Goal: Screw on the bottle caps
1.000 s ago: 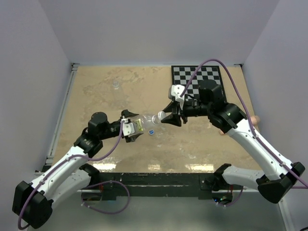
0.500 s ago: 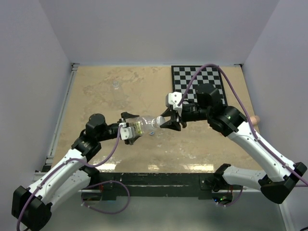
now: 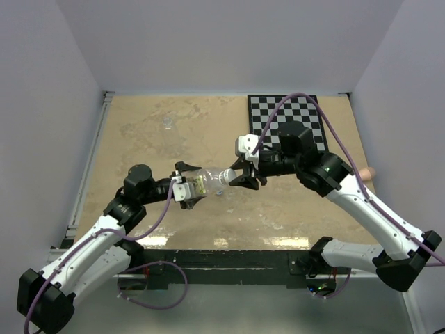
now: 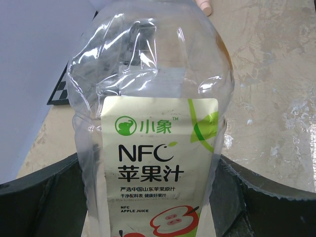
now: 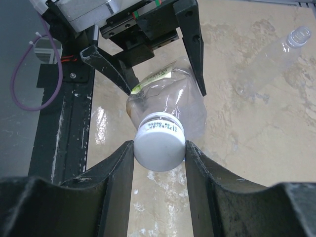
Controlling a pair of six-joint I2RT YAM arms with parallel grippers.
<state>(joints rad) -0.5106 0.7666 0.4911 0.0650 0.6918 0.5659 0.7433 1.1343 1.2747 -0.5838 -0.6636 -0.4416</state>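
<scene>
1. Cross-threading risk: the white cap [image 5: 159,145] sits on the neck of the labelled bottle [image 4: 158,148]. If the cap and neck axes differ, turning jams it.
2. Slip risk: the bottle wall is thin and creased, so cap torque may rotate it inside the left gripper [image 3: 186,188].
3. Pose: the left gripper clamps the bottle body, level above the table [image 3: 139,139]. The right gripper [image 3: 238,177] faces it and pinches the cap.
4. Thread engagement appears partial, but the view is unclear.
5. The short bottle [image 5: 276,49] stands uncapped on the table.
</scene>
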